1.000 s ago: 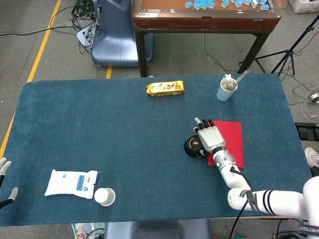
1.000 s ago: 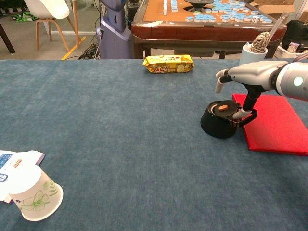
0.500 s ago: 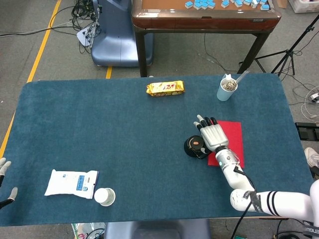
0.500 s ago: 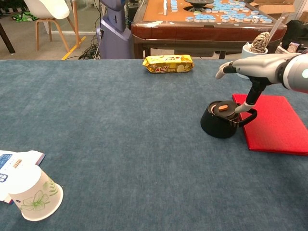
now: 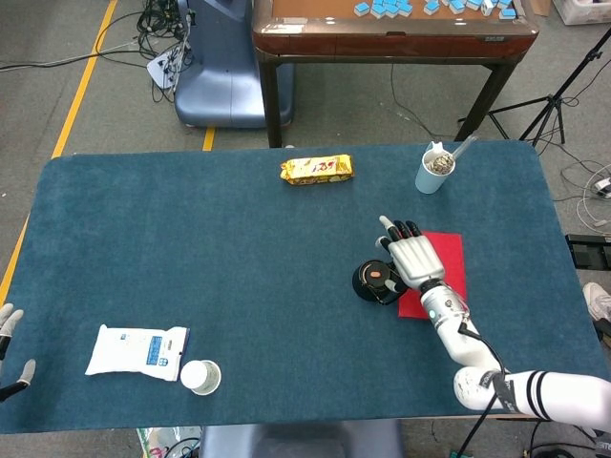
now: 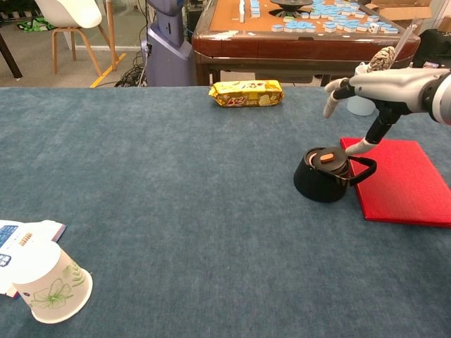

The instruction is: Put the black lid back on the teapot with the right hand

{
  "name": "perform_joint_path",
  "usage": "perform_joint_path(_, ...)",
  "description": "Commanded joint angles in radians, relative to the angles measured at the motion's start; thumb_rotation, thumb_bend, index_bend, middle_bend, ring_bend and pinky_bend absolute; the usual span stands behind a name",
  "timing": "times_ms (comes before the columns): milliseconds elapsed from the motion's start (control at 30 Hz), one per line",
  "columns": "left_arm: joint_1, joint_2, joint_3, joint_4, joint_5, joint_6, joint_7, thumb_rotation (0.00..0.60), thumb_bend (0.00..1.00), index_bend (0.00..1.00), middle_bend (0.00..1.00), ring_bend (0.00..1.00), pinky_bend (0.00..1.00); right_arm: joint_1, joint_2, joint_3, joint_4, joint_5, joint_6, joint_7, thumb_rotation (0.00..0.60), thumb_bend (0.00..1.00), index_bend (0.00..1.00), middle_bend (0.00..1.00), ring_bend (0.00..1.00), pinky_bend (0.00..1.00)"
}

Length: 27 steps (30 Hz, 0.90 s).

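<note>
The black teapot (image 5: pixel 373 281) (image 6: pixel 323 174) stands on the blue cloth just left of a red mat (image 5: pixel 441 268) (image 6: pixel 404 179). Its black lid (image 6: pixel 327 156) with an orange knob sits on top of it. My right hand (image 5: pixel 412 255) (image 6: pixel 372 90) hovers above and to the right of the teapot, fingers spread, holding nothing; in the chest view its thumb (image 6: pixel 371 136) points down toward the pot's handle (image 6: pixel 358 172). My left hand (image 5: pixel 8 348) shows only as fingertips at the left edge of the head view, spread apart over the table's left edge.
A yellow snack packet (image 5: pixel 316 169) (image 6: pixel 246 93) lies at the far middle. A white cup (image 5: pixel 435 170) of seeds stands at the far right. A white pouch (image 5: pixel 136 350) and an upside-down paper cup (image 5: pixel 201 376) (image 6: pixel 49 282) sit near the front left.
My right hand has lifted off the teapot and drawn up and to the right, leaving the lid on the pot. The teapot has not moved.
</note>
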Motion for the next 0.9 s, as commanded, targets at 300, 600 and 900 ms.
perform_joint_path(300, -0.003, 0.005, -0.004, -0.019, -0.002, -0.003, 0.025, 0.6, 0.38, 0.0, 0.0, 0.0, 0.0, 0.02, 0.033, -0.023, -0.048, 0.084, -0.02, -0.065, 0.6, 0.29, 0.41, 0.0, 0.0, 0.0)
perform_joint_path(600, 0.0, 0.011, -0.003, -0.032, -0.002, 0.001, 0.037, 0.6, 0.38, 0.0, 0.0, 0.0, 0.0, 0.042, 0.056, -0.032, -0.095, 0.139, -0.012, -0.104, 0.6, 0.25, 0.41, 0.0, 0.0, 0.0)
perform_joint_path(900, 0.004, 0.02, -0.005, -0.057, -0.005, 0.009, 0.064, 0.6, 0.38, 0.0, 0.0, 0.0, 0.0, 0.055, 0.079, -0.041, -0.105, 0.184, -0.027, -0.106, 0.6, 0.24, 0.41, 0.0, 0.0, 0.0)
